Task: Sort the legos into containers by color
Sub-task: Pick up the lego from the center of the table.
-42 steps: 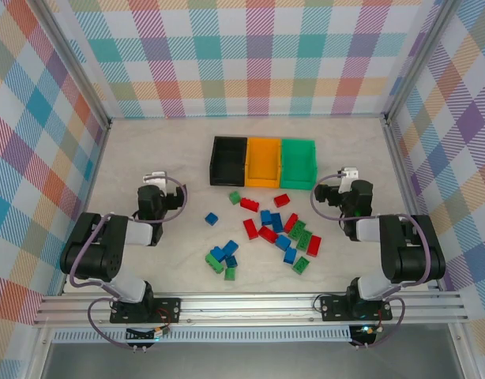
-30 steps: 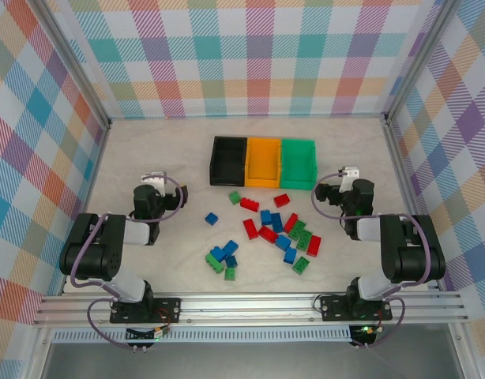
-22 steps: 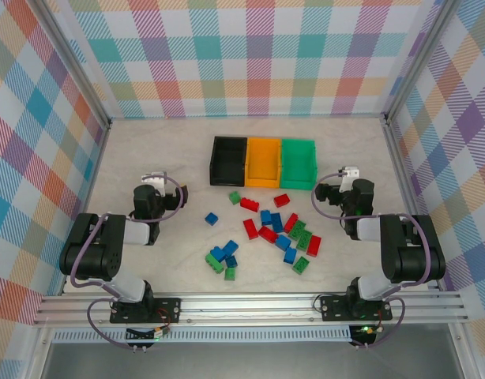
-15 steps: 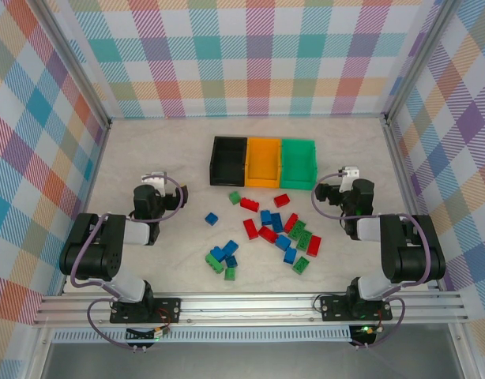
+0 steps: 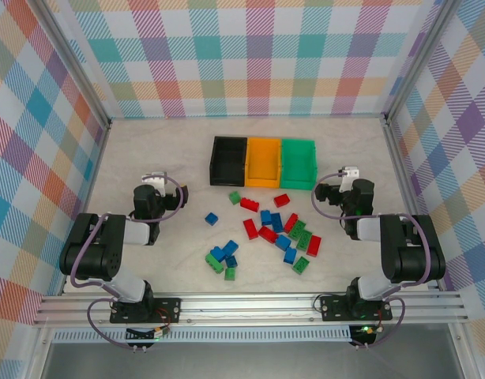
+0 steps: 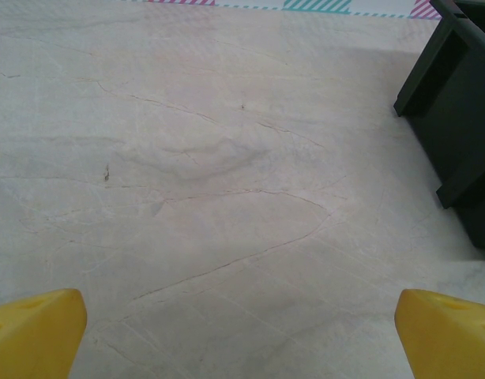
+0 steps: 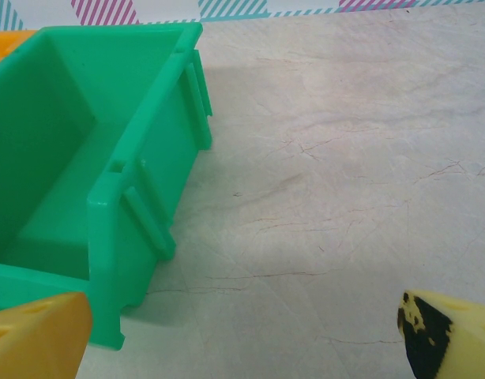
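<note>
Both empty and wide open, the left gripper and right gripper flank the black-orange-green plastic bin row, seemingly readied for the coloured studded bricks on its near side.

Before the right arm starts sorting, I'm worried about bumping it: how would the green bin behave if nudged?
The green bin looks like stiff moulded plastic with ribbed walls, unlikely to flex. Empty and low, it would probably slide on the smooth table rather than tip. It abuts the orange bin, which may move with it.
</note>
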